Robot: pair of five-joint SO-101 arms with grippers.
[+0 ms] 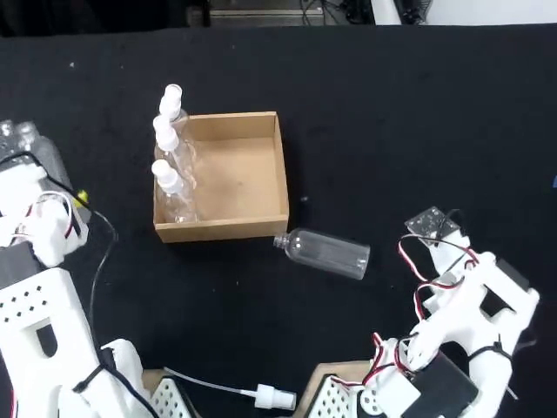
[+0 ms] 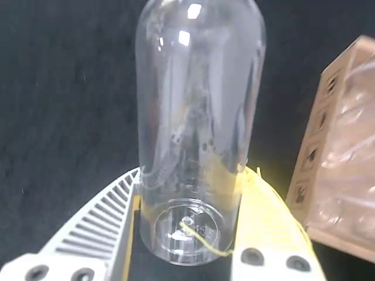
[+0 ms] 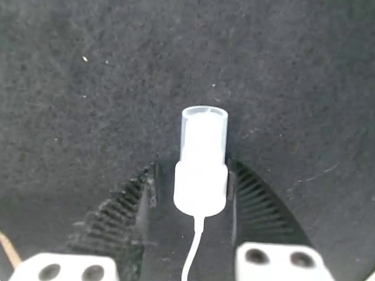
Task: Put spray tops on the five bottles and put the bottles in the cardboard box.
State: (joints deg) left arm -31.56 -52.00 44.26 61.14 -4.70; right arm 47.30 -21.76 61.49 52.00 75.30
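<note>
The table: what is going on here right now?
Spray bottles are being capped and boxed. The left pincer grips a clear bottle, and the right pincer is open around a spray top. Three capped bottles sit along one side inside the cardboard box. A bare bottle lies on the table beside the box, and a spare spray top lies farther from it.

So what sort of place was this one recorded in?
Probably a robotics lab or workshop bench. There is a table covered in black cloth, two white robot arms mounted at its near edge, and cables beyond its far edge.
</note>
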